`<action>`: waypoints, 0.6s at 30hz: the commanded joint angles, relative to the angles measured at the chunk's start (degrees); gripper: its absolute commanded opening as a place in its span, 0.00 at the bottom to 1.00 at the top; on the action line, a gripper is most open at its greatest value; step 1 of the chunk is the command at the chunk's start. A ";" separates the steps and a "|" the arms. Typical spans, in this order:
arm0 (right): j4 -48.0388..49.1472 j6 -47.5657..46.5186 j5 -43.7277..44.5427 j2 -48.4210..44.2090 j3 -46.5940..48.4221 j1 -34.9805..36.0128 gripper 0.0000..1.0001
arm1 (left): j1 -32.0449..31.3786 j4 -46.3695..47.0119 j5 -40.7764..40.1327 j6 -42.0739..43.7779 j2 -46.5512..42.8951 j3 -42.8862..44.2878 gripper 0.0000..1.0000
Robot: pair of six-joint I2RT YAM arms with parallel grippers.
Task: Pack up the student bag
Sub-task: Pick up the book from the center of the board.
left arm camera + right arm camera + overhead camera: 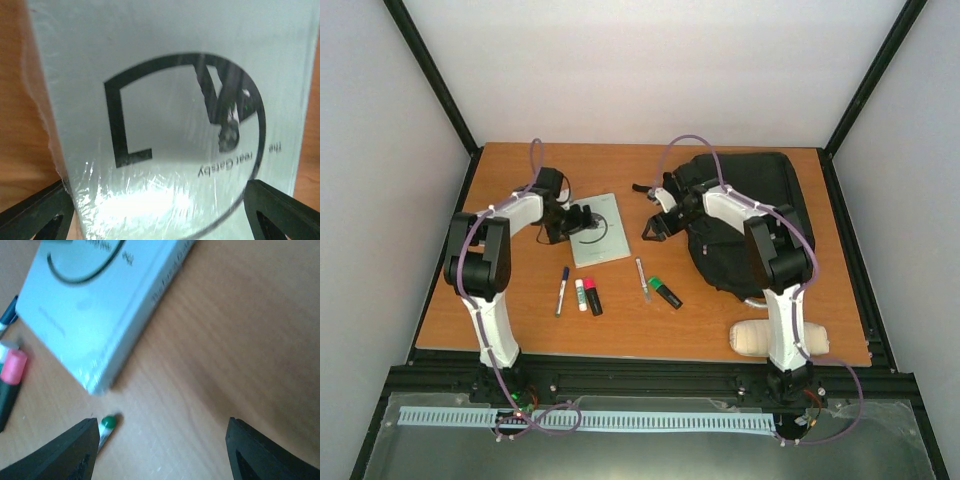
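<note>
Student bag lies flat on the far right of your table. Your left gripper hangs wide open just above the pale book, gripping nothing. Your right gripper is open and empty over bare wood, just beside the bag's left edge.

light: bright, even, overhead | shadows: faint, soft-edged on the surface | glare: white sheen low on the film-wrapped book, left wrist view | blur: right wrist view soft all over, lettering smeared | top view: sharp; student bag a detail-poor black mass
</note>
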 commanded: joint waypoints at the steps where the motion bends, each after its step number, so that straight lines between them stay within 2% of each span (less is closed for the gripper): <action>1: -0.44 0.37 1.68 4.32 5.80 0.49 0.70 | -1.61 4.92 5.82 -5.27 -1.51 -5.77 0.95; 4: -1.15 0.60 3.10 7.79 10.21 0.42 0.70 | -1.85 6.37 5.99 -7.21 -2.39 -7.67 0.95; 9: -2.04 3.58 1.61 12.31 16.44 0.41 0.69 | -1.76 8.58 0.41 -11.52 -6.85 -10.27 0.99; 11: -2.49 4.57 0.82 13.73 18.23 0.49 0.65 | -1.56 8.49 -2.76 -13.79 -8.36 -11.10 1.00; 18: -3.23 6.43 -1.32 16.57 21.88 0.49 0.61 | 0.62 15.28 -0.76 -16.25 -8.83 -16.34 1.00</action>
